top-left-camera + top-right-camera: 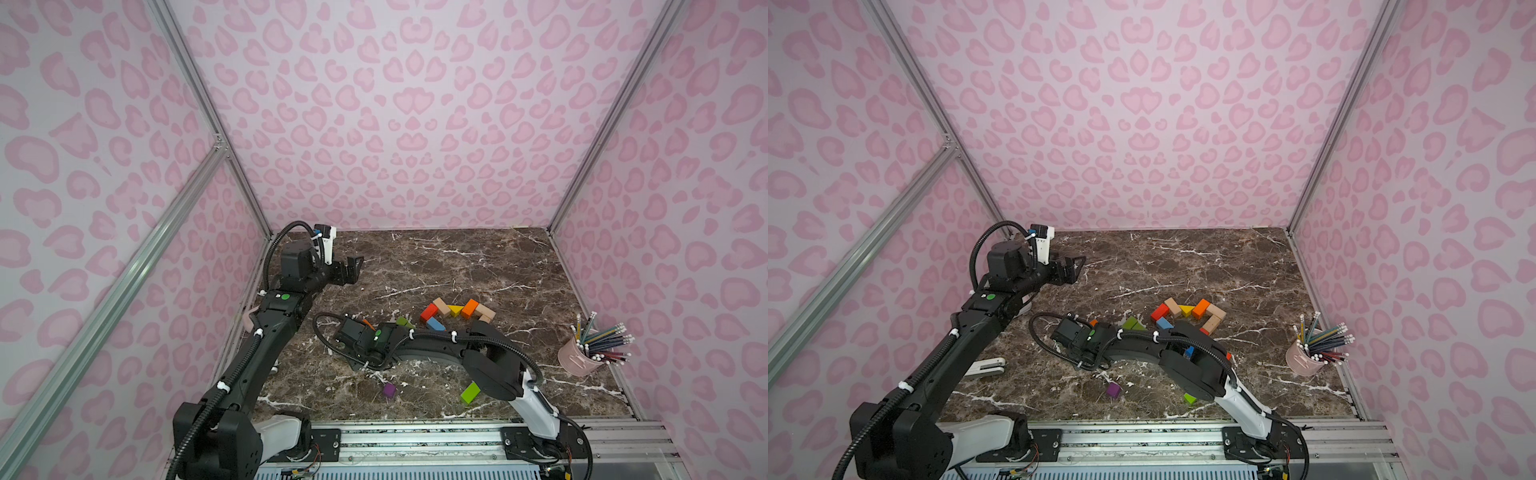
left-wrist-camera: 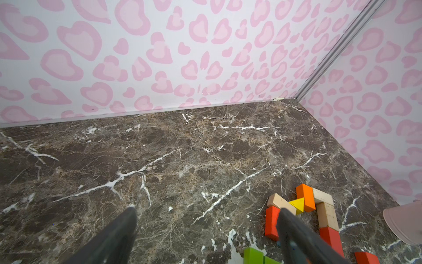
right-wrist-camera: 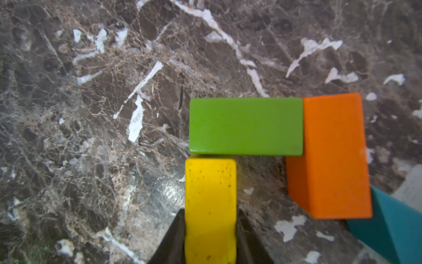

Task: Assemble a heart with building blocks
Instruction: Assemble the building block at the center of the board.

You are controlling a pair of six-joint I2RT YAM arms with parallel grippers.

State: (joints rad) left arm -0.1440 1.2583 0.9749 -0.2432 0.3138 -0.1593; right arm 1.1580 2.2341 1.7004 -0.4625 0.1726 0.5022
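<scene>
In both top views a dark brown marbled desk (image 1: 457, 257) carries the building blocks. Near its middle a red wooden brick (image 1: 429, 311), a plain wooden brick (image 1: 441, 306), a yellow triangular wedge (image 1: 456, 310) and an orange wooden brick (image 1: 469, 308) touch one another in a bent chain, with a blue wooden brick (image 1: 435, 324) just beside the red one. A purple wooden cube (image 1: 1113, 390) and a lime-green wooden brick (image 1: 470, 392) lie well apart from them near the front edge, the lime-green one partly under the right arm. A pink cup of coloured pencils (image 1: 577, 357) stands by the right wall. The left pincer (image 1: 351, 266) hangs over the far left part of the desk, while the right arm reaches across to the left of the chain, its pincer hidden beneath the wrist. In the left wrist view the left pincer's fingers (image 2: 114, 237) stand wide apart with mostly bare desk between them, the chain off to one side. In the right wrist view the right pincer (image 3: 210, 214) is clamped narrowly on a yellow wooden block (image 3: 210, 182), whose far end meets the long side of a green rectangular brick (image 3: 246, 125). A second orange brick (image 3: 331, 155) touches that brick's short end, and a teal block (image 3: 388, 228) shows partly behind it.
</scene>
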